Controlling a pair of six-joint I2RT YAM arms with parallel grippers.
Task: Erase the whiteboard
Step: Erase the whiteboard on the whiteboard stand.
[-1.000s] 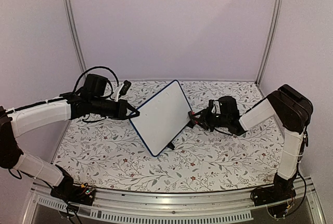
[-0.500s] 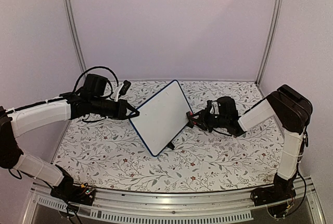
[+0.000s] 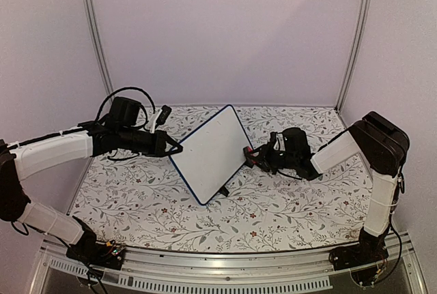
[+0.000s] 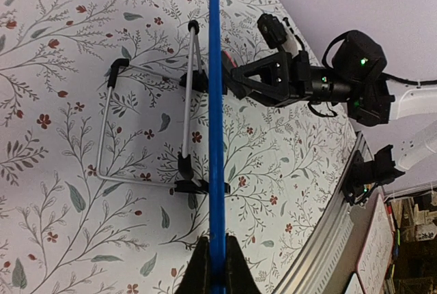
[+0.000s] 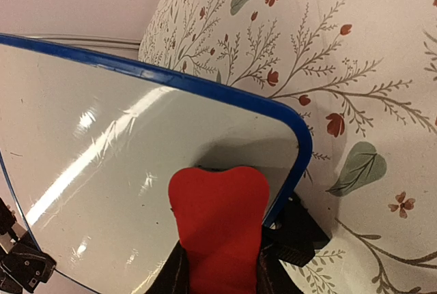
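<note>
On the whiteboard's (image 3: pixel 210 157) rim the left fingers (image 4: pixel 200 273) pinch tight; right fingers (image 5: pixel 174 277), largely hidden, clamp a red eraser (image 5: pixel 218 222).

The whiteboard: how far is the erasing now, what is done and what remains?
Done: the left claw grips the whiteboard by its blue rim, and the right claw holds the red eraser. In hand: the eraser is at the board's corner, beside a black clip foot. Left: probably little; the surface in view shows glare but no writing, so perhaps only a last pass.

whiteboard (image 3: pixel 208 154) on table (image 3: pixel 287 205), eraser (image 5: pixel 218 219) at its right corner
</note>
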